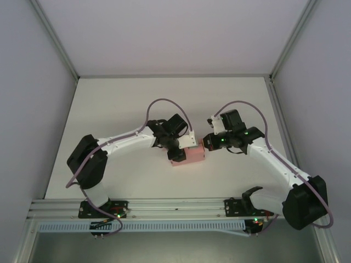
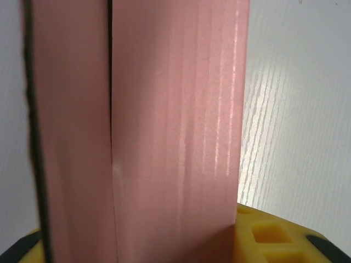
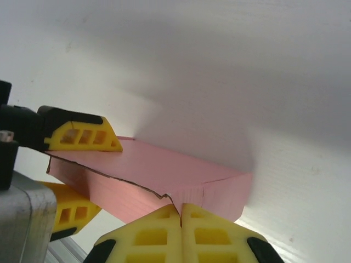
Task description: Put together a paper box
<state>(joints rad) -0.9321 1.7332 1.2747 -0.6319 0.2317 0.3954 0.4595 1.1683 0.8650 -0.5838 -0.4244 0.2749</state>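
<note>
While the left claw (image 1: 181, 149) clamps the paper box (image 1: 192, 156), the fully closed right claw (image 3: 181, 220) should press its end squarely.

surface: white table (image 1: 120, 104) | at centre: pink paper box (image 1: 189, 156) | resting or lifted: cannot tell

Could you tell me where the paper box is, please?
The paper box sits mid-table in the top view, between the left gripper, which holds it, and the right gripper.

Left end effector (image 1: 179, 149) clamped, right end effector (image 3: 181, 212) closed
</note>
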